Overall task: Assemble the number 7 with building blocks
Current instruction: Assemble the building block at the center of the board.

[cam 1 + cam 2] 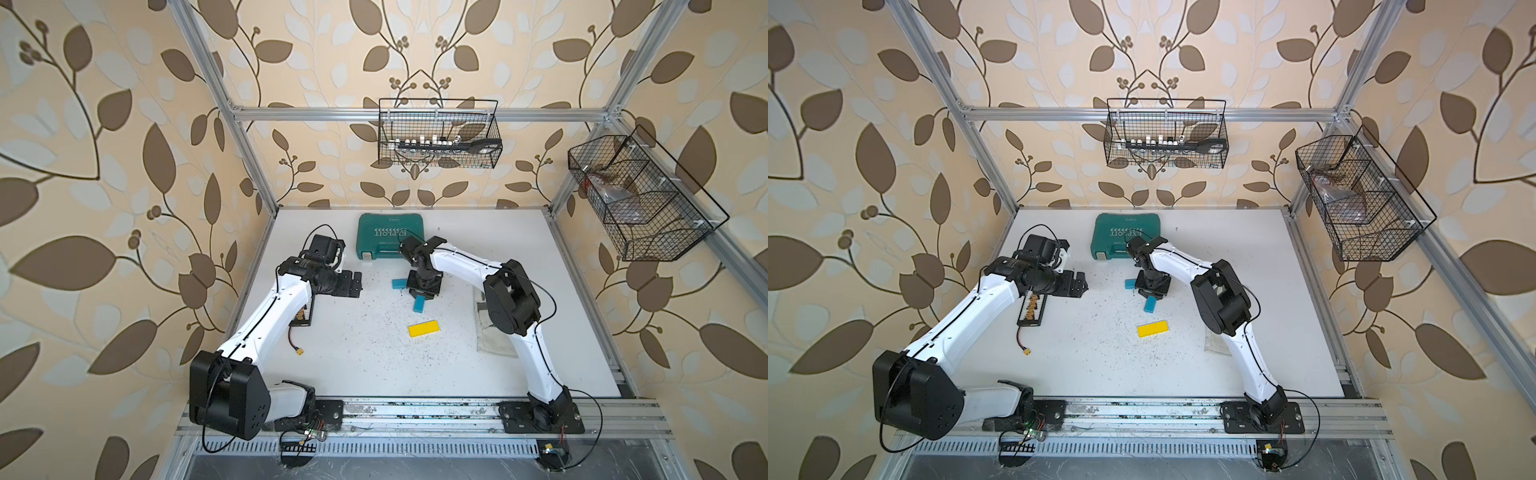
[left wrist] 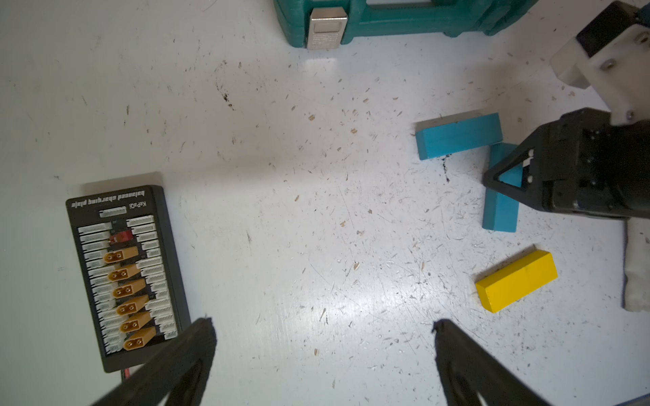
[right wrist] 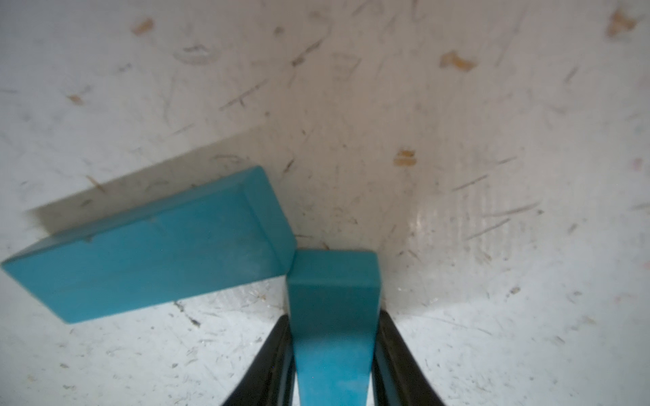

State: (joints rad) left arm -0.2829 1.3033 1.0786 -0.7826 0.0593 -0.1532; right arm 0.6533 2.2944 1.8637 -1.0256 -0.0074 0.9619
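Two arms: right gripper (image 3: 334,321) points straight down, clamped on teal bar (image 3: 332,281); left gripper (image 2: 323,327) hovers, jaws wide apart.

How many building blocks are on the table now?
3. One teal block lies near the green case; the second teal block is in the right gripper; the yellow block lies apart. None looks hidden.

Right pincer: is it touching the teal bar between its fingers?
Touching. The right wrist view shows the right pincer shut on the teal bar, both fingers pressed flush against its long sides with no gap.
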